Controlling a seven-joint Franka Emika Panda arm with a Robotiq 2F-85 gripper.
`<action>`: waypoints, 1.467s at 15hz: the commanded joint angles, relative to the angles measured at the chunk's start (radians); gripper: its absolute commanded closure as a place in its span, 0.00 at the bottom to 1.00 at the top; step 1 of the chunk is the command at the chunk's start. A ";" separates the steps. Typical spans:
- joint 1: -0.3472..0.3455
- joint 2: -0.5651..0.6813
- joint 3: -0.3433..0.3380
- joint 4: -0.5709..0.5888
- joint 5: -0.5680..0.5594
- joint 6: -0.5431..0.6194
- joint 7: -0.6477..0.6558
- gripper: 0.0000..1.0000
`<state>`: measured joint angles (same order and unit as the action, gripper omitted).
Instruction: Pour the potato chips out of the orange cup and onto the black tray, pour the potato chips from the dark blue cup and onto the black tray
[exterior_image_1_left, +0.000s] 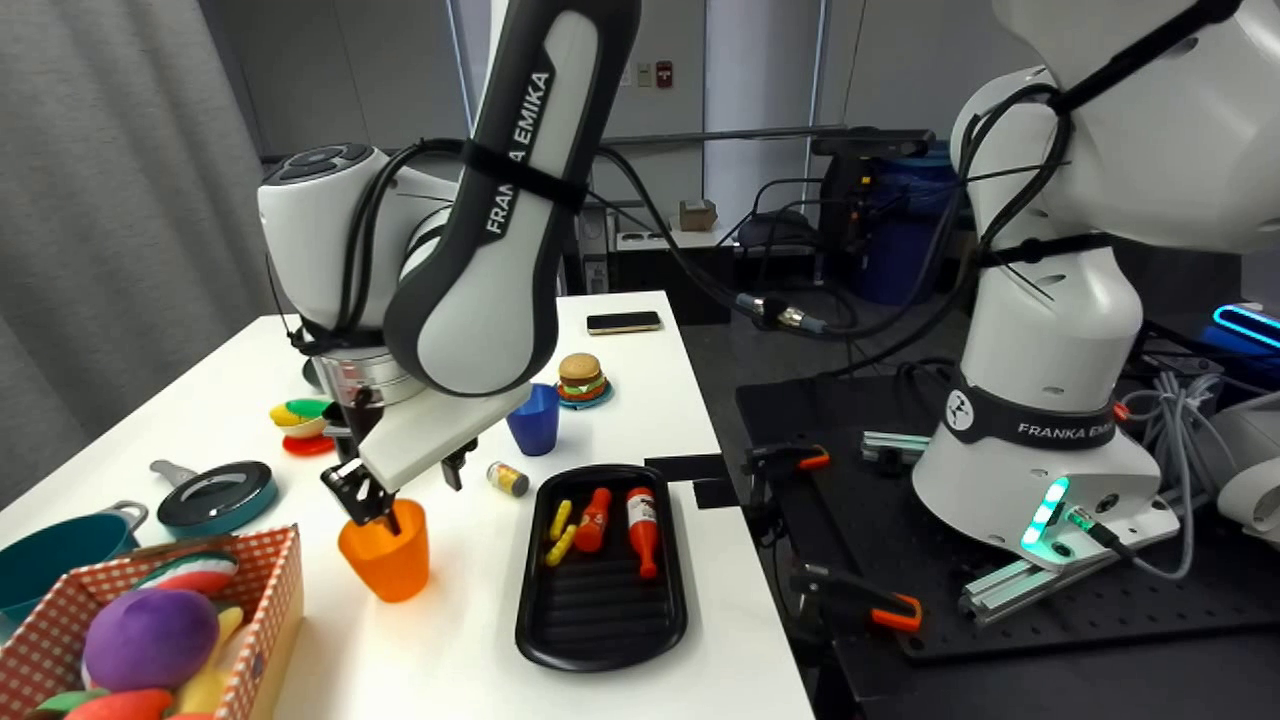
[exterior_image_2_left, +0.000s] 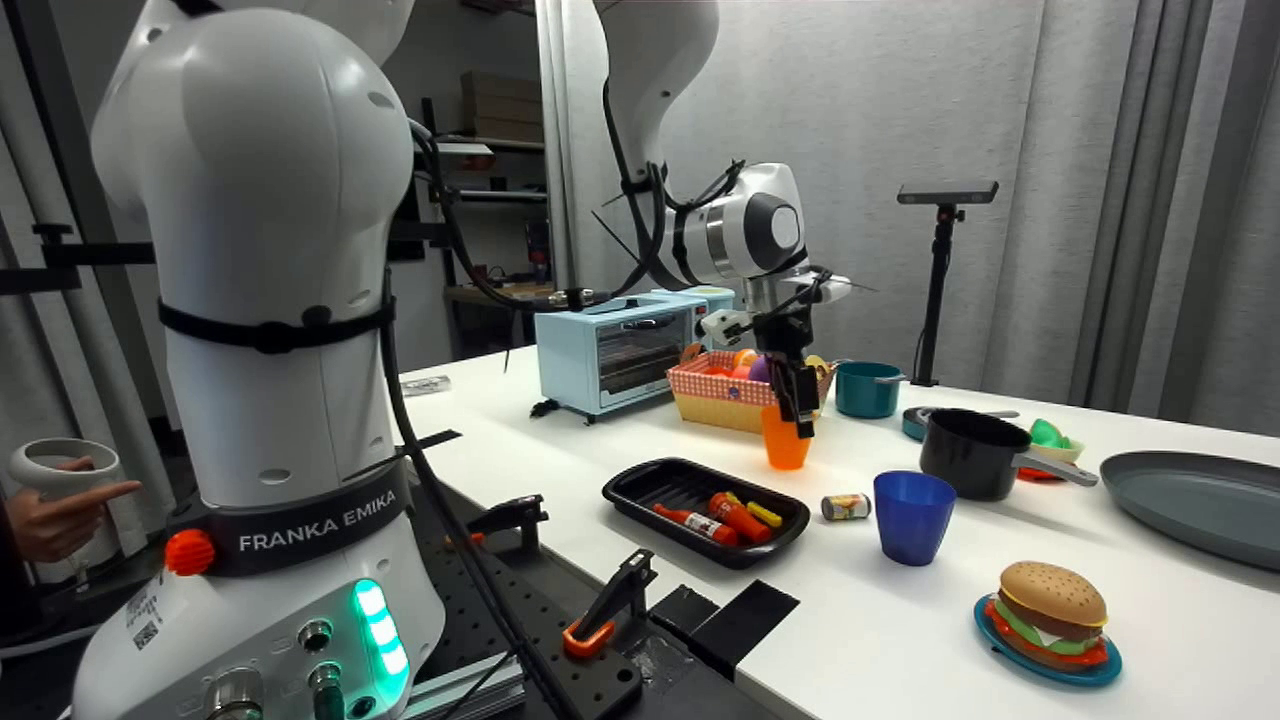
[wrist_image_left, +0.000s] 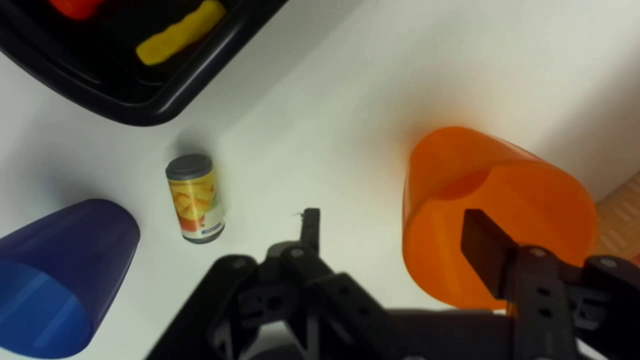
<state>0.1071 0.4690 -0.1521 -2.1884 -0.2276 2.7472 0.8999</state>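
Upright on the white table stands the orange cup (exterior_image_1_left: 390, 568), also in the wrist view, where its visible inside (wrist_image_left: 450, 250) shows no chips. My gripper (wrist_image_left: 391, 211) is open at its rim: one finger (wrist_image_left: 487, 250) reaches over the cup's mouth, the other is outside above the table. Contact with the cup wall cannot be told. Two yellow potato chips (exterior_image_1_left: 560, 530) lie in the black tray (exterior_image_1_left: 600, 635) beside two red bottles (exterior_image_1_left: 593, 520). The dark blue cup (exterior_image_2_left: 912, 525) stands upright past the tray's end; its bottom is hidden in the wrist view (wrist_image_left: 95, 235).
A small can (wrist_image_left: 195, 200) lies between the dark blue cup and the tray. Close to the orange cup is a checked basket (exterior_image_1_left: 285, 600) of toy food. A toy burger (exterior_image_2_left: 1053, 610), a black pot (exterior_image_2_left: 975, 450), a teal pan (exterior_image_1_left: 215, 515) and a toaster oven (exterior_image_2_left: 580, 350) stand around.
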 joint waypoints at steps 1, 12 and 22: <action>0.030 0.004 -0.032 0.010 0.023 0.023 -0.020 0.08; 0.090 -0.093 -0.076 -0.018 -0.011 0.002 0.020 0.09; 0.060 -0.180 -0.085 -0.043 -0.048 -0.003 0.005 0.07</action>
<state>0.1819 0.2893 -0.2503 -2.2333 -0.2700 2.7463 0.9035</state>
